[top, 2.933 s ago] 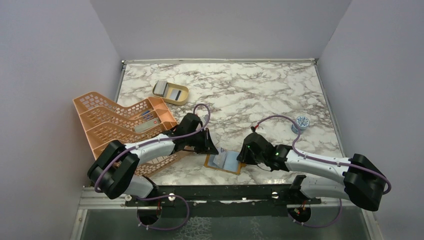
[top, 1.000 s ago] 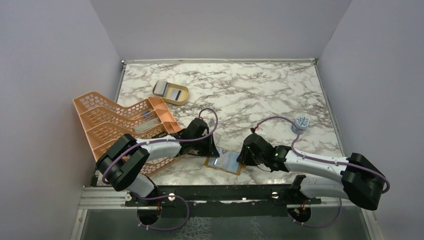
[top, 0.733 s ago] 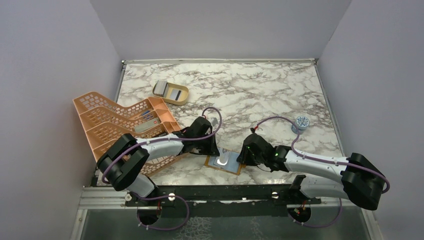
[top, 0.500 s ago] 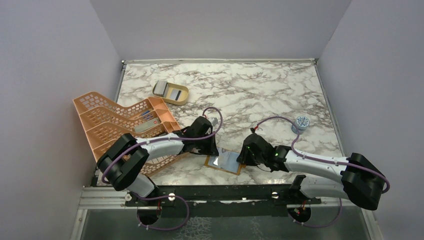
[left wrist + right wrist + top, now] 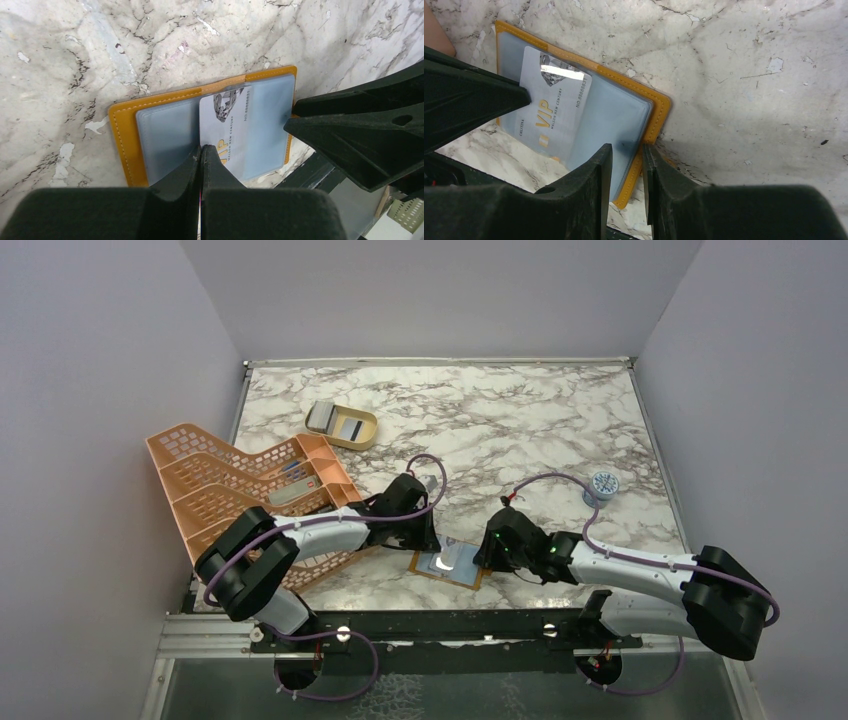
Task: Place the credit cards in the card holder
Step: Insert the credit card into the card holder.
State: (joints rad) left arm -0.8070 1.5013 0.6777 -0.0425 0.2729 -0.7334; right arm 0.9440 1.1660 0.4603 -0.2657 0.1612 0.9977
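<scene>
We found the card holder [image 5: 165, 135] lying open and flat on the marble table [image 5: 520, 420], low in the overhead view and just right of centre, between the two arms. Its mustard cover faced down and its pale grey-blue pockets faced up.

One credit card [image 5: 232, 130], silvery-white with "VIP" printed on it, lay face up on the pockets. In the left wrist view it covered the middle and right of the holder. Its top edge seemed to sit just under a clear sleeve, though we could not be sure.

The left gripper [image 5: 201, 148] had its fingers pressed together with no gap. Their tips met the lower left edge of the card, and since the card lay face-on to them, we did not take it as pinched.

The right gripper [image 5: 626, 146] was narrowly parted and pinched the holder's edge, with the orange rim and a strip of pocket between its fingers. This showed at the bottom centre of the right wrist view.

The other cards [image 5: 323, 417] sat in a tan dish [image 5: 368, 430] at the upper left of the overhead view, well apart from the holder. A peach lattice rack [image 5: 210, 480] stood at the left edge of the table, beside the left arm. A small round blue-and-white thing [image 5: 603, 483] lay to the right of centre.
</scene>
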